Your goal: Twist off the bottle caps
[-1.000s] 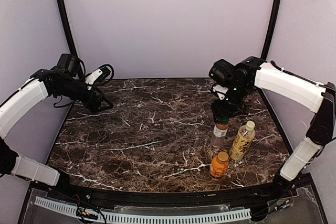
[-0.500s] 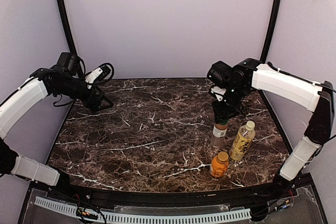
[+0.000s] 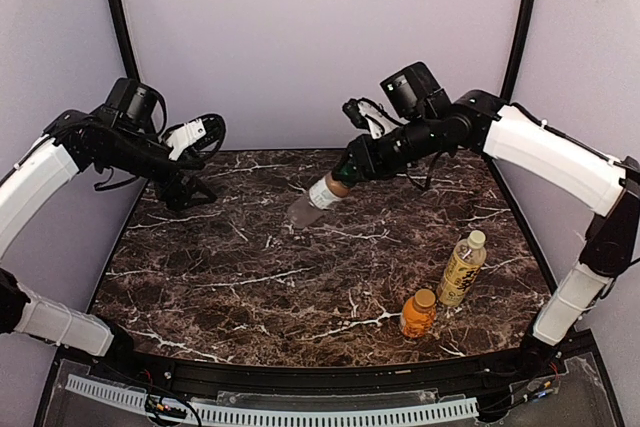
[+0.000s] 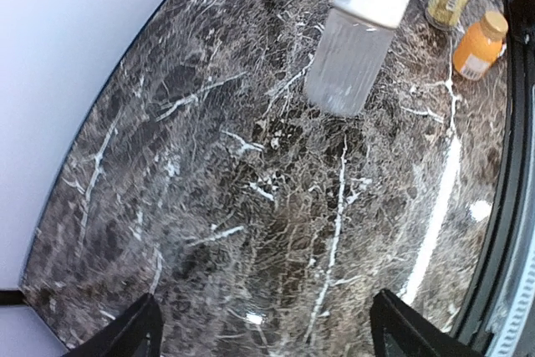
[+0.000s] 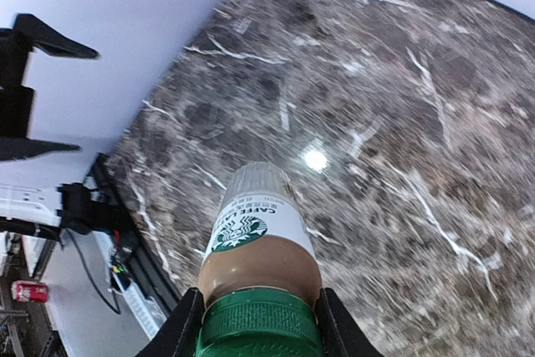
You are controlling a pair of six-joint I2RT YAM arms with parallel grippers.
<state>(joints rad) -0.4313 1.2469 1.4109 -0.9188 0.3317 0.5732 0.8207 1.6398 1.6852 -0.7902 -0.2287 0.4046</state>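
Grip on the brownish bottle point(image 3: 315, 197) is taken at its green cap point(image 5: 259, 323) alone: the right gripper point(image 3: 352, 167) is clenched around that cap, one finger on each side. The bottle is carried clear of the table point(image 3: 250, 277), tilted, its base pointing toward 8 o'clock in the top view. It hangs over the table's 12 o'clock half, just short of the middle. The left gripper point(image 3: 198, 162) is held released, jaws wide and nothing between them, near the table's 10 o'clock edge and well apart from the bottle. The short orange bottle point(image 3: 418, 314) and the taller yellow-labelled bottle point(image 3: 461, 269) are left upright and capped at about 4 o'clock, just beside each other.

The brownish bottle is judged light, since it is borne by the cap without visible sag. Its wall is thin plastic and can be expected to give if squeezed hard. The white label band looks smooth and is likely to slip under a twisting load. The pale ribbed lower body point(image 4: 343, 64) offers better purchase. A second hold is therefore best taken across that ribbed part, or low on the label, firmly enough to stop rotation but not to crush. The cap's ridged edge should suit a turning grip. With only the cap held, the body could swing or spin freely.
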